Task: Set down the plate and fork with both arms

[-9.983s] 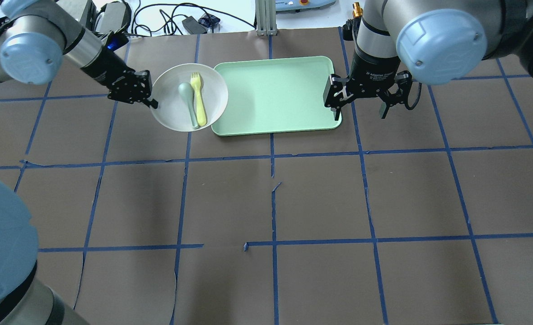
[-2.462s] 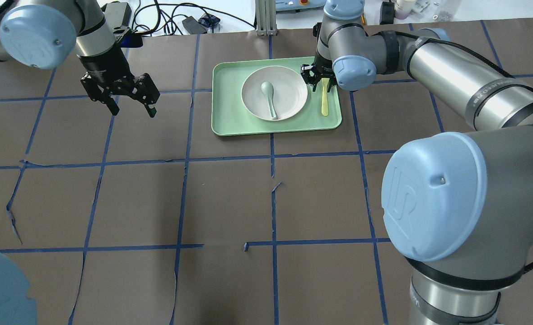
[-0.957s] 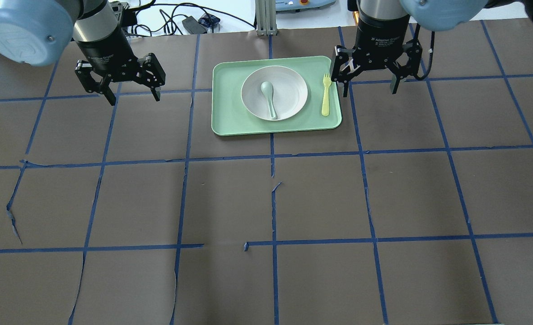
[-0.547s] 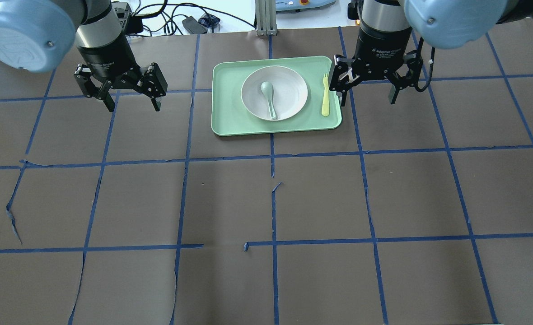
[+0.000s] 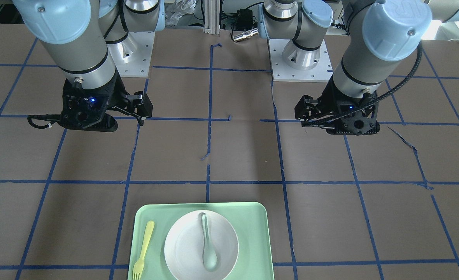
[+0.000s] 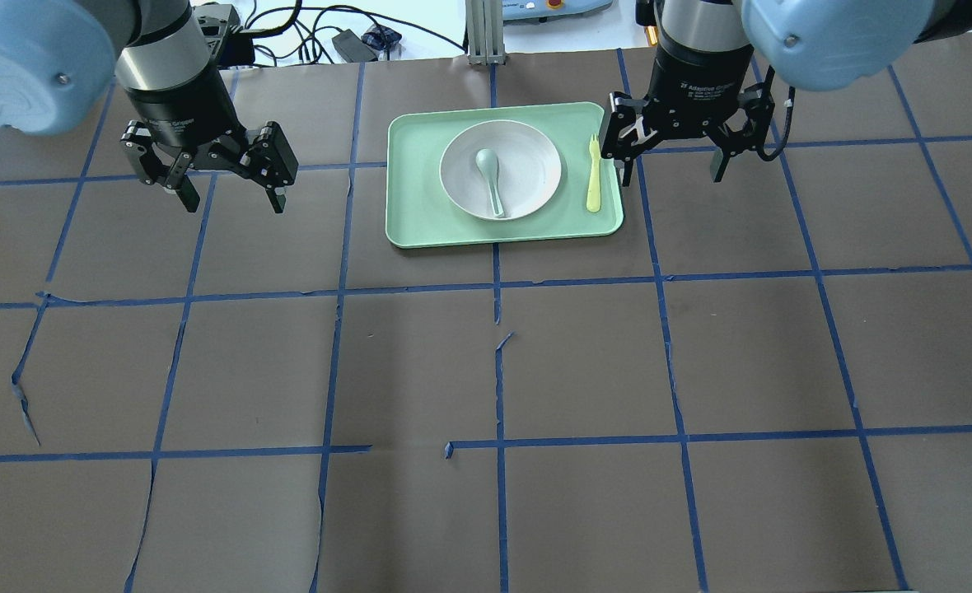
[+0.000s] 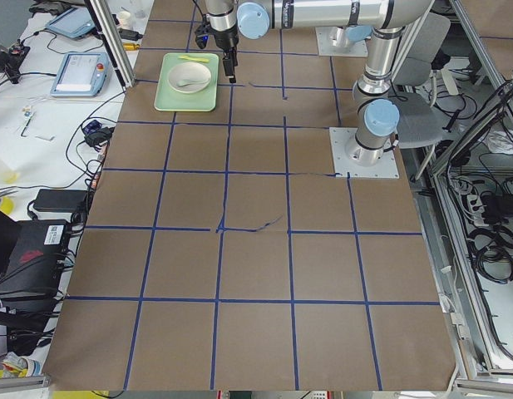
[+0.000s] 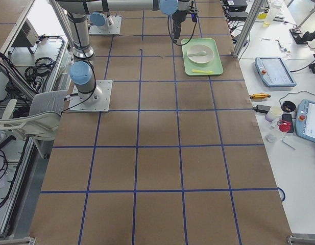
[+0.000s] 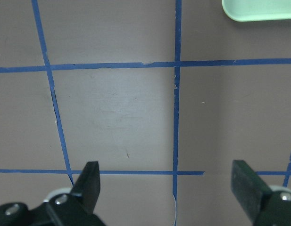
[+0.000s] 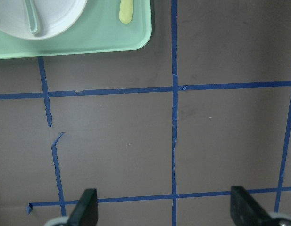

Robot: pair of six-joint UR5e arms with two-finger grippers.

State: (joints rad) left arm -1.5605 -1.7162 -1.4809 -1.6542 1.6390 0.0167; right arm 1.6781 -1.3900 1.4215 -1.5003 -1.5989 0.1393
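The off-white plate (image 6: 531,161) sits in the mint-green tray (image 6: 420,222). The pale-yellow fork (image 6: 593,177) lies in the tray just right of the plate, tines pointing away from me. My left gripper (image 6: 233,202) is open and empty, above the table well left of the tray. My right gripper (image 6: 670,175) is open and empty, just off the tray's right edge near the fork. The right wrist view shows the plate (image 10: 55,19), the fork's handle end (image 10: 126,12) and the tray's corner (image 10: 112,42) ahead of the open fingers (image 10: 86,205).
A pale grey-green spoon (image 6: 490,177) lies in the plate. The table is brown paper with a blue tape grid. Cables and devices lie beyond the far edge (image 6: 329,33). The left wrist view shows only the tray's corner (image 9: 258,9).
The plate went from left of the tray onto it. The fork left the plate and lies beside it. Both grippers have let go and drawn back; the left has since shifted slightly left.
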